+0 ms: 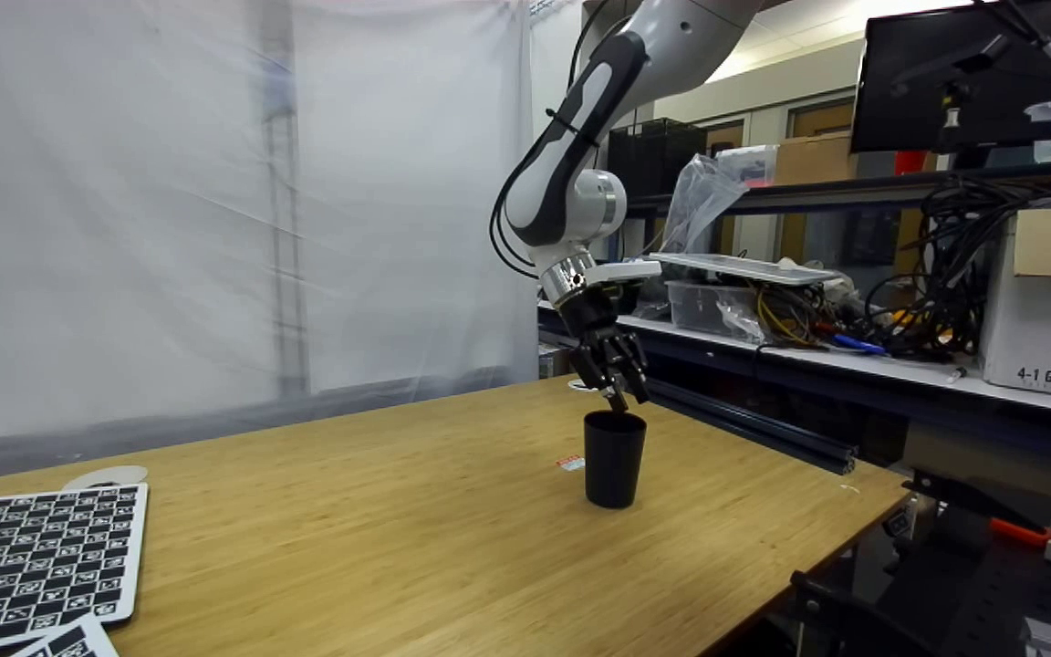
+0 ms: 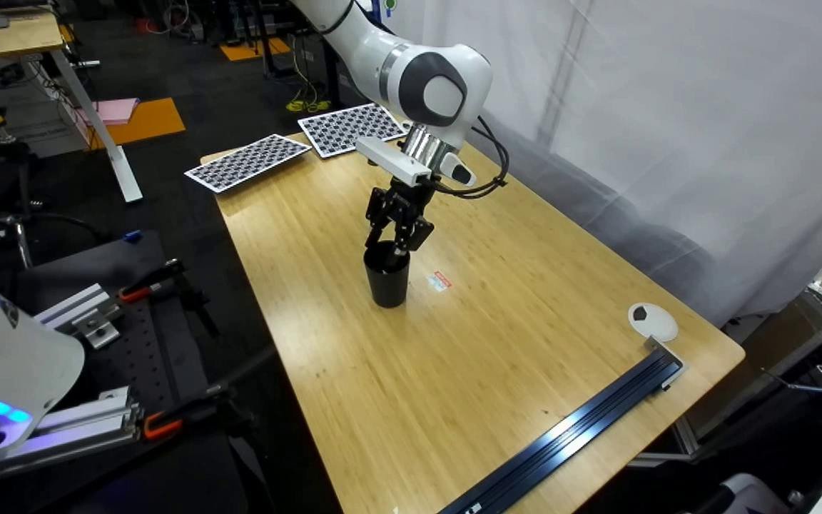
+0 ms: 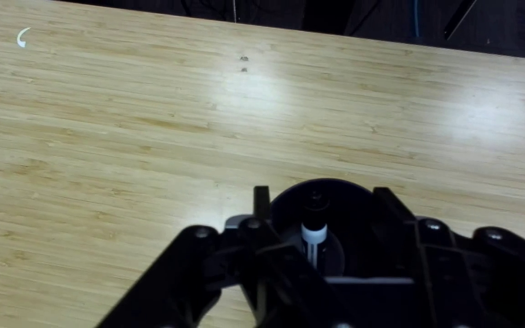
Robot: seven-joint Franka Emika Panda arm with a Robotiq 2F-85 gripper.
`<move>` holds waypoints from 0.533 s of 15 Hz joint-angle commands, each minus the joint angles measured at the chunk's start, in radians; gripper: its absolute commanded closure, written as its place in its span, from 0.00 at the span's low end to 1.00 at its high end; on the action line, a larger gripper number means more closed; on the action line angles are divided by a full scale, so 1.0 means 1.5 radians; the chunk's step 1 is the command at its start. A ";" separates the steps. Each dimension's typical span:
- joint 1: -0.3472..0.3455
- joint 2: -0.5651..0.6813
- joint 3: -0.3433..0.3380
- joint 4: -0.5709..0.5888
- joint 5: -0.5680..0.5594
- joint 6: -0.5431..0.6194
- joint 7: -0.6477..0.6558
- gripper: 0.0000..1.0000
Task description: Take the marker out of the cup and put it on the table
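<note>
We see dark marker (image 3: 314, 235), white band round it, pale stripes along barrel, inside plain black cup (image 1: 613, 467); gripper (image 3: 322, 195) at cup's mouth, fingers standing apart.

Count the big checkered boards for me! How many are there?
2. In an exterior view, a checkered board sits at a corner of the table; another board lies beside it, nearer the white curtain. The arm could be hiding more.
</note>
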 commanded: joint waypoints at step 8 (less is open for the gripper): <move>0.011 0.044 0.003 0.068 -0.029 -0.064 -0.012 0.47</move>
